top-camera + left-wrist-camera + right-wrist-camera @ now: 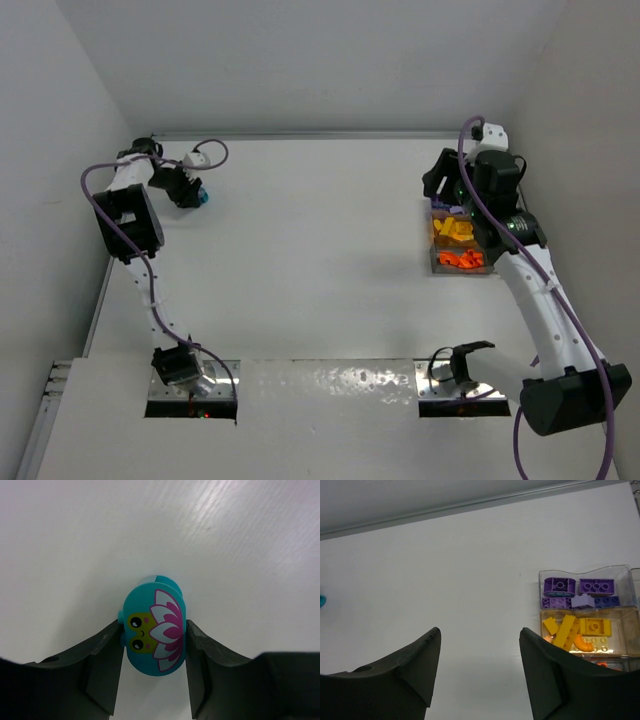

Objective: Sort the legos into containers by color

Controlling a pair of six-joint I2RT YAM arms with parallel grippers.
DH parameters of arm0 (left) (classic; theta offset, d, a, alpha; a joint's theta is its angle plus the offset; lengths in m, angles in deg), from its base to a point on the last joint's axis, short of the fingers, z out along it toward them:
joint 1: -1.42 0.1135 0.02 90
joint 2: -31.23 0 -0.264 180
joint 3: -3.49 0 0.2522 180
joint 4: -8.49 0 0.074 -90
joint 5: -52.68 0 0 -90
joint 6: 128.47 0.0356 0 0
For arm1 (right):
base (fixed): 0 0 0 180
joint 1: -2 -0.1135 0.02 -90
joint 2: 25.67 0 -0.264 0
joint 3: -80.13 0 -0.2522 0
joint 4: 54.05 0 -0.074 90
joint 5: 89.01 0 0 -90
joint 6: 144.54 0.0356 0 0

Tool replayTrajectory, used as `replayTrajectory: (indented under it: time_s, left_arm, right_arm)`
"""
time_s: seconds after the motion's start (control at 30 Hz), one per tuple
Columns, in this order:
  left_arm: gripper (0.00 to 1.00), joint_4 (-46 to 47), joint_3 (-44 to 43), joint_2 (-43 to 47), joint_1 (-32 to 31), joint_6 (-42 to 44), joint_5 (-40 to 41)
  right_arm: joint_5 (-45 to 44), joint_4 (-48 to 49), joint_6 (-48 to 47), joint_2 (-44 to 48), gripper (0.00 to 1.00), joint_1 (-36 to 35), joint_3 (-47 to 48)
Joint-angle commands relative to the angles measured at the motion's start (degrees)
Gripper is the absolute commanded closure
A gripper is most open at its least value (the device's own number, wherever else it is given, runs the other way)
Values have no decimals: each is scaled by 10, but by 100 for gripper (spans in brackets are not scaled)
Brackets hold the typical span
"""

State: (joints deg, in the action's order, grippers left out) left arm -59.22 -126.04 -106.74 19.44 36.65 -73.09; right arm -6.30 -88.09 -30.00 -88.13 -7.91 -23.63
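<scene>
Left gripper (196, 193) is spotted from above at the far left corner of the worktop (300, 260), a teal lego (204, 198) pinched at its tip. Containers (434, 262) are set by the right edge, well apart, so a long carry is expected. Right gripper (447, 192) is hung over their far end. At the left wrist, the teal lego is clamped by both sides between the fingers (107, 655), a sure hold for so small a piece. At the right wrist, that gripper is held spread and empty; purple legos (577, 592) and yellow legos (575, 627) are kept in separate compartments.
</scene>
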Motion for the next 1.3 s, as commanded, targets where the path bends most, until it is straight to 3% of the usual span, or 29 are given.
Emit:
replayTrajectory:
  time_s: [0.0, 0.1, 0.23, 0.37, 0.47, 0.6, 0.9, 1.27]
  left_arm:
    - [100, 17, 40, 74, -13, -43, -83]
    - [100, 69, 118, 189, -69, -76, -130]
    - [100, 215, 212, 283, -152, -166, -148]
    - [100, 172, 141, 279, -230, -204, -177]
    - [100, 128, 89, 271, -287, -204, -149]
    - [100, 101, 52, 265, -347, -217, -141]
    - [100, 96, 32, 266, -420, -218, -116]
    - [100, 81, 23, 278, -426, -213, -123]
  right_arm:
    - [51, -12, -9, -19, 37, -3, 6]
    - [71, -35, 4, -69, 37, -24, 41]
    - [68, -35, 67, -144, 35, -69, 105]
    - [133, 64, 160, -187, 33, -84, 124]
    - [181, 173, 230, -205, 33, -84, 112]
    - [220, 218, 278, -214, 32, -83, 100]
    - [259, 291, 341, -208, 32, -99, 36]
    - [236, 277, 338, -246, 32, -119, 54]
